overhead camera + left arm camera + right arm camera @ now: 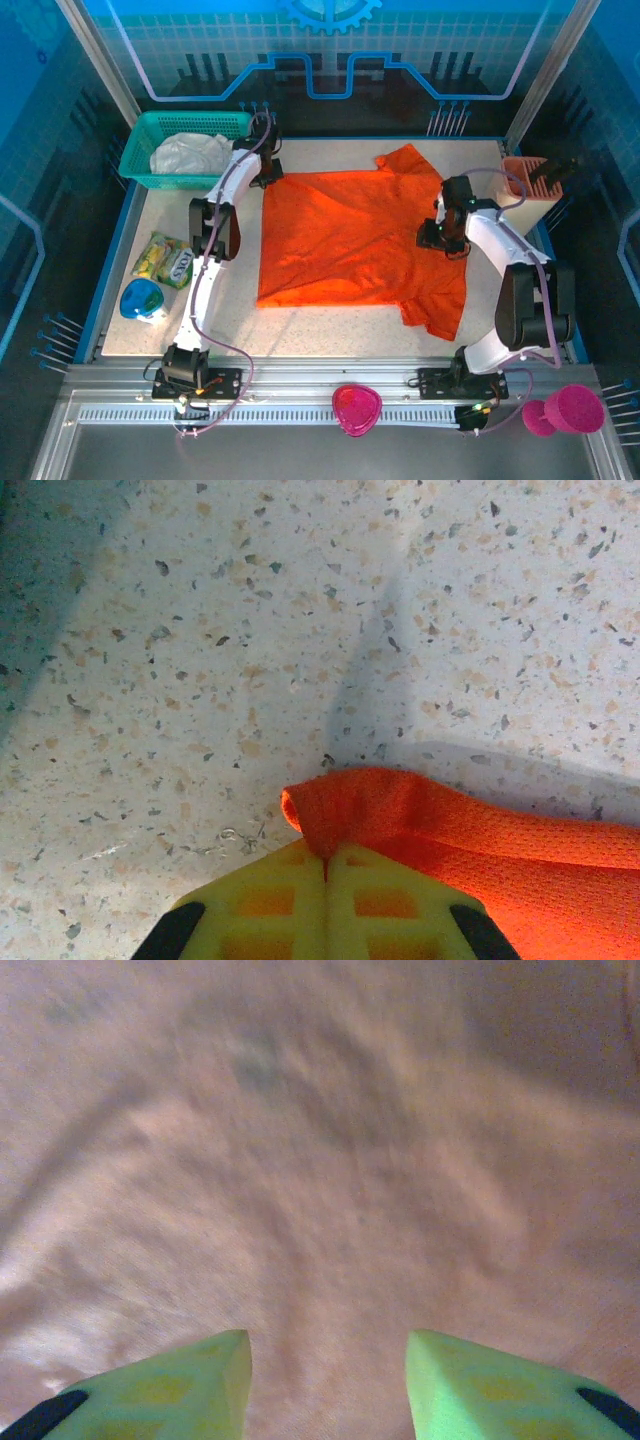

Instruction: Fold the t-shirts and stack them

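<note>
Now the orange t-shirt (350, 240) lies spread out flat on the middle of the speckled table (330, 325), its straight edge to the left and its two sleeves pointing out on the right side, one toward the far edge and one toward the near edge. The left gripper (268, 170) sits at the shirt's far left corner, just beside the basket. In the left wrist view its yellow fingers (270, 900) are pressed together, pinching a small fold of the orange cloth (480, 830) at the edge, with bare table (200, 630) beyond it. The right gripper (432, 235) is over the right part of the shirt, between the two sleeves. In the right wrist view its jaws are spread apart (328, 1340) with nothing between them, and the cloth (330, 1180) below looks blurred and faintly creased; whether the tips touch it I cannot tell.

A white t-shirt (190, 153) lies bunched inside the teal basket (150, 135) at the far left corner of the table. On the left side, well apart from the orange shirt, lie a green and yellow snack packet (165, 260) and, nearer the front, a blue object (140, 298). A pale orange rack (535, 180) stands at the far right edge. A pink bowl (357, 408) rests on the metal rail in front, between the two arm bases
</note>
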